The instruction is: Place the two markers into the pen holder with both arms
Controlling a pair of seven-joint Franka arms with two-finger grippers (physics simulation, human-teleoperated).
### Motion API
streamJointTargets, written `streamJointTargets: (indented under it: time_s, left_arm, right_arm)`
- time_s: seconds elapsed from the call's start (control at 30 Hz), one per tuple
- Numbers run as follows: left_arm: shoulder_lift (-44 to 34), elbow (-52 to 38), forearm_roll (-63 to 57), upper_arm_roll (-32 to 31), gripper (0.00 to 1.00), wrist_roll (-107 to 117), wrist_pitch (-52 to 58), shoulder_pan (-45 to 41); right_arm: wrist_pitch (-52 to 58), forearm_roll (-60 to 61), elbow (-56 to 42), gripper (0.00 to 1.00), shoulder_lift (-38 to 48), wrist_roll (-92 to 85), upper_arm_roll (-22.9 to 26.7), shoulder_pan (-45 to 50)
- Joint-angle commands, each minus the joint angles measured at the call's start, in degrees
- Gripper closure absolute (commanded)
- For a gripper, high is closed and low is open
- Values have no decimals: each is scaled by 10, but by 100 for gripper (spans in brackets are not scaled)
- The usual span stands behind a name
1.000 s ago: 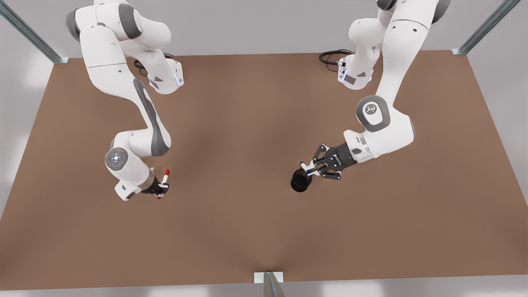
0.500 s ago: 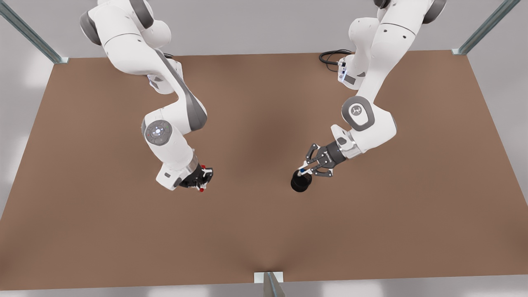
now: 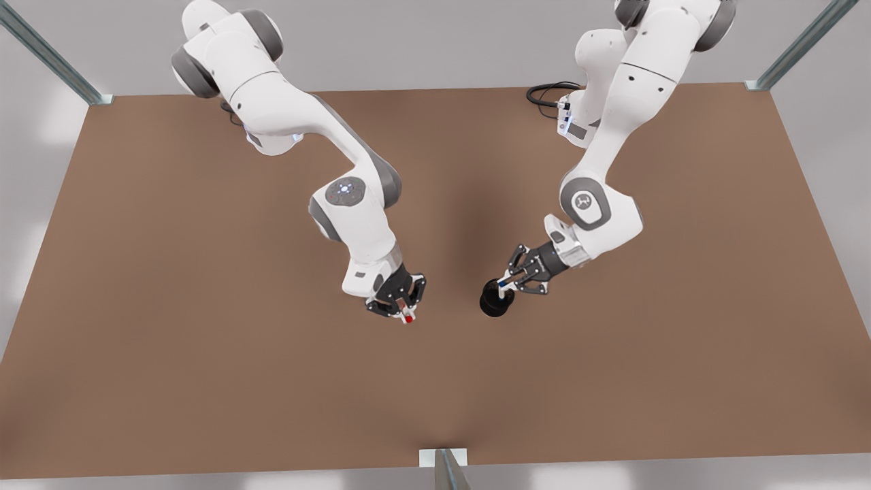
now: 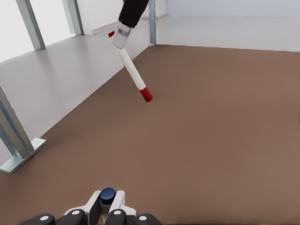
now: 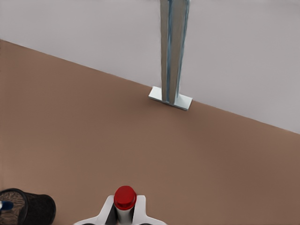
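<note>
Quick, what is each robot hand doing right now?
Left gripper: shut on the blue marker, right above the pen holder.
Right gripper: shut on the red marker, off to the holder's side.

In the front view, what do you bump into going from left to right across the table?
right gripper holding the red marker → pen holder → left gripper holding the blue marker over it

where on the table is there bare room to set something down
Bare brown table spreads wide on the front view's left of the right gripper holding the red marker, and along the near edge. It is crowded around the pen holder, where the left gripper holds the blue marker.
</note>
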State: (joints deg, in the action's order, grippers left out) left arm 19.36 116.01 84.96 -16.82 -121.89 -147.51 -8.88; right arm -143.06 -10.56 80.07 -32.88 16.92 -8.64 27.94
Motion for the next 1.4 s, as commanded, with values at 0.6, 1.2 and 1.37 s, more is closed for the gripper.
streamJointTargets:
  time_s: [0.6,1.2,1.37]
  left_arm:
    - [-65,-71,-434,47,0,253,355,217]
    - [-60,-380,-892,64,0,1162,654,148]
    - [-70,-396,-865,58,0,1338,648,142]
  right_arm:
    - [-37,-12,-117,71,-96,150,-6,140]
    - [-100,-25,-213,70,-219,133,55,212]
    - [-27,-110,-211,70,-214,135,56,219]
